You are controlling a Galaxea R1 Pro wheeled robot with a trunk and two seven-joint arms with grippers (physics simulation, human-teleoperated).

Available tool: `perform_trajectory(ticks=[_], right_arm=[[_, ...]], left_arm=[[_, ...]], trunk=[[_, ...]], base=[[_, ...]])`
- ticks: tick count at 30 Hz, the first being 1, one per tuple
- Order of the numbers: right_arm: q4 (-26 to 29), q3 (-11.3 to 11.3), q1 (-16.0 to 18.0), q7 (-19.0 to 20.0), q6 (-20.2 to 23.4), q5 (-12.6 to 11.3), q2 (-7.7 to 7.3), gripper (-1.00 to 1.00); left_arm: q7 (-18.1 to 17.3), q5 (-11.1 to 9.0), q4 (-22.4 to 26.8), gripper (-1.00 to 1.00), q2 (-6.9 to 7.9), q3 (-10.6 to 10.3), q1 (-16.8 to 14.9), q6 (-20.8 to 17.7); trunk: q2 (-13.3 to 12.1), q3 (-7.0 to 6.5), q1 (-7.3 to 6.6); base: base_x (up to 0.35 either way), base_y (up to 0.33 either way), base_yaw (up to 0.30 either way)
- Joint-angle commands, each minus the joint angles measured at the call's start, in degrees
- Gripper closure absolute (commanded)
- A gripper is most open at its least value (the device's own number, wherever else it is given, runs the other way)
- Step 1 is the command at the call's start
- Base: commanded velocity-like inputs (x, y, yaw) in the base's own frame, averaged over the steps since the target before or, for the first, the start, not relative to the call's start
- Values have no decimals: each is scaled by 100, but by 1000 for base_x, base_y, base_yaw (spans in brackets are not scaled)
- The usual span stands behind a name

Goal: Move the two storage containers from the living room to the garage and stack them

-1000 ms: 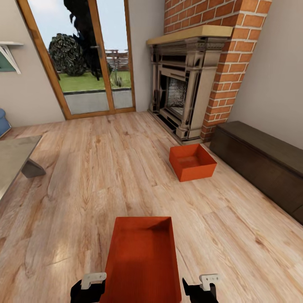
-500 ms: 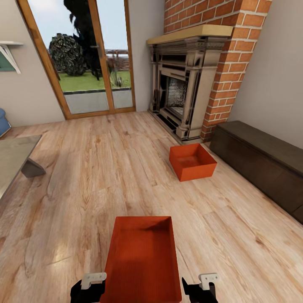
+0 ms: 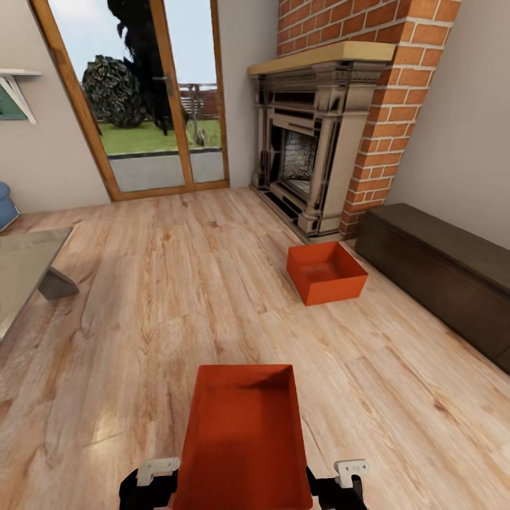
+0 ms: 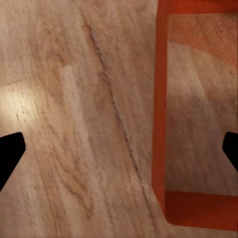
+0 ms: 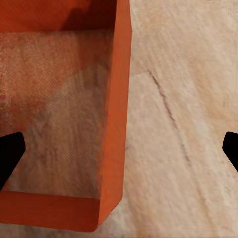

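One orange-red storage container [image 3: 244,439] lies on the light wood plank floor of the living room, right in front of me. My left gripper [image 3: 149,485] is at its left wall and my right gripper [image 3: 338,487] at its right wall. In the left wrist view the left gripper [image 4: 119,153] is open, with the container's wall [image 4: 161,114] between its wide-set fingers. The right gripper [image 5: 119,153] is open too and straddles the opposite wall [image 5: 116,114]. The second container [image 3: 326,271] rests farther off, beside the fireplace [image 3: 312,142].
A long dark brown bench [image 3: 443,273] runs along the right wall. The red brick chimney [image 3: 382,92] rises behind the fireplace. Wood-framed glass doors [image 3: 145,99] stand at the back left. A low grey table [image 3: 25,265] juts in from the left.
The whole view has shifted very slightly. The near container now sits a little farther right between my grippers, which have hardly moved.
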State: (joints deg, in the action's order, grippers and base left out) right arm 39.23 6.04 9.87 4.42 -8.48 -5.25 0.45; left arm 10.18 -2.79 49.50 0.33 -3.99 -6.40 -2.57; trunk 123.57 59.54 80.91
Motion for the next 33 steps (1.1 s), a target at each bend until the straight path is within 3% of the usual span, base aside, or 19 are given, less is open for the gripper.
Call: perform_trajectory(ticks=[1,18,24,33], right_arm=[[-4,2,2,24,-20,-56,-1,-100],[-11,2,4,23,-17,-59,-1,-100],[-11,2,4,23,-16,-63,-1,-100],[-11,2,2,23,-13,-64,-1,-100]], left_arm=[[43,-29,7,-100,3,-23,-2,-26],[45,-29,7,-100,4,-23,-2,-24],[45,-29,7,-100,10,-23,-2,-24],[45,-29,7,-100,1,-28,-2,-17]], trunk=[[2,4,0],[2,4,0],[242,112,132],[242,112,132]], base=[[79,182,0],[13,27,0],[0,0,0],[0,0,0]])
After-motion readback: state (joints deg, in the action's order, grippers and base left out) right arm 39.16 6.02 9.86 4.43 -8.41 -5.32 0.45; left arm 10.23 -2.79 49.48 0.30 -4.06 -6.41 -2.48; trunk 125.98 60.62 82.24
